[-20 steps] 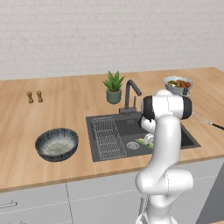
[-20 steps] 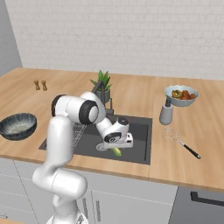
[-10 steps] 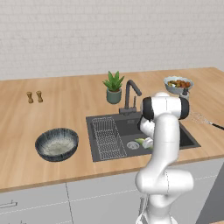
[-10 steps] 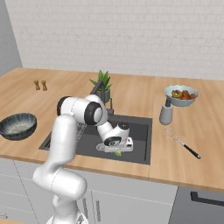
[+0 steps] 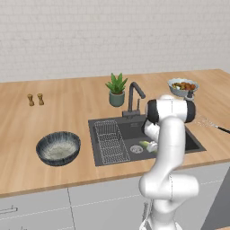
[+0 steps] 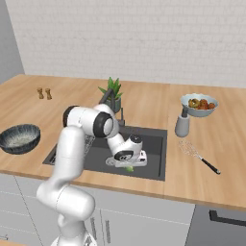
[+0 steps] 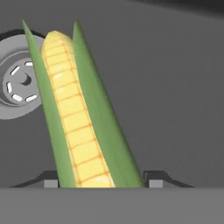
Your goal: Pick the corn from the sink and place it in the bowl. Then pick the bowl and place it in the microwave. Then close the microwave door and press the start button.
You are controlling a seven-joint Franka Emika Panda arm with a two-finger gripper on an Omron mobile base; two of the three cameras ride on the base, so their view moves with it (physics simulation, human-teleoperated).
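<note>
With its hand sunk low into the sink point(image 5: 188, 137), the white arm reaches for the corn point(image 7: 78, 118), which lies on the dark basin floor just beside the round steel drain point(image 7: 17, 83). In the hand view the cob runs lengthwise up from between the finger tips point(image 7: 156, 179), husk leaves on both sides, so the gripper point(image 6: 130, 162) seems lined up to pinch it across its width; whether the jaws have closed on it cannot be told. The bowl point(image 5: 58, 147) waits on the wooden counter point(image 5: 67, 103) left of the sink, well apart from the cob, presumably as the drop-off. Compared with a second ago, the hand has settled lower over the cob and the elbow has swung slightly toward the tap point(image 5: 134, 92); bowl and corn have not moved.
</note>
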